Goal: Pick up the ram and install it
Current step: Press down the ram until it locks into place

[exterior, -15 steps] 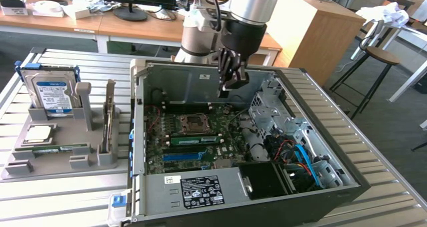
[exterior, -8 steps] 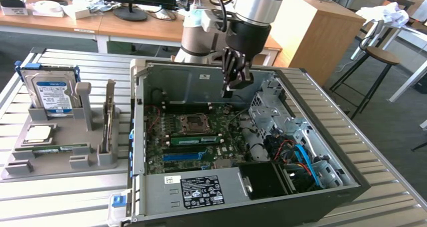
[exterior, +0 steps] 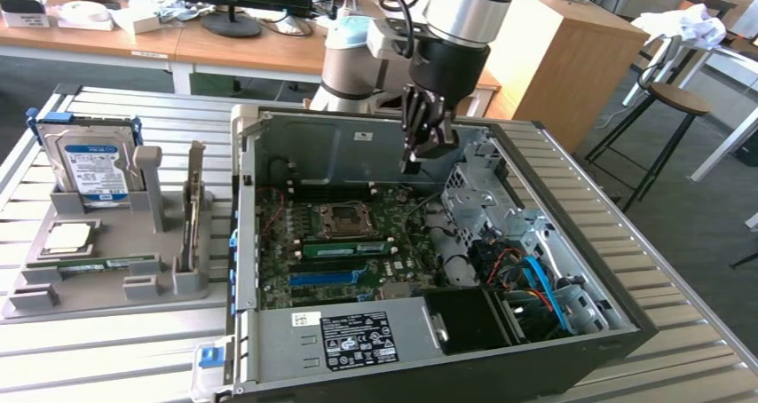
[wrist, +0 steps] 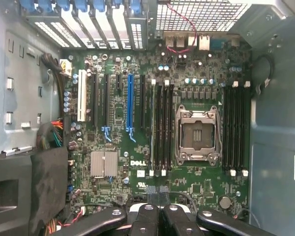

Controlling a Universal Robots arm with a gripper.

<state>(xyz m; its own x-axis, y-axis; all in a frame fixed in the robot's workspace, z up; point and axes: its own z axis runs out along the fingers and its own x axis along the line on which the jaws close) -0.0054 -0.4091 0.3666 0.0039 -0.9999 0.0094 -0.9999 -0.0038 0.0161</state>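
Ram [exterior: 101,263], apparently the green stick in the tray [exterior: 119,232], should feel light, stiff, fragile; take its long edges. Your hand [exterior: 411,163] hangs closed, empty.

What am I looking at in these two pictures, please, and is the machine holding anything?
This is a robot arm ending in a gripper, a small claw. One picture comes from a camera standing off the arm. The other comes from a camera on its wrist, looking past the shut fingers at the motherboard inside an open computer case. The case lies on a slatted metal table. At the exterior view's left, a grey holder carries a hard drive, an upright card and the ram, a thin green stick lying flat. The gripper hangs over the case, shut, holding nothing that I can see.
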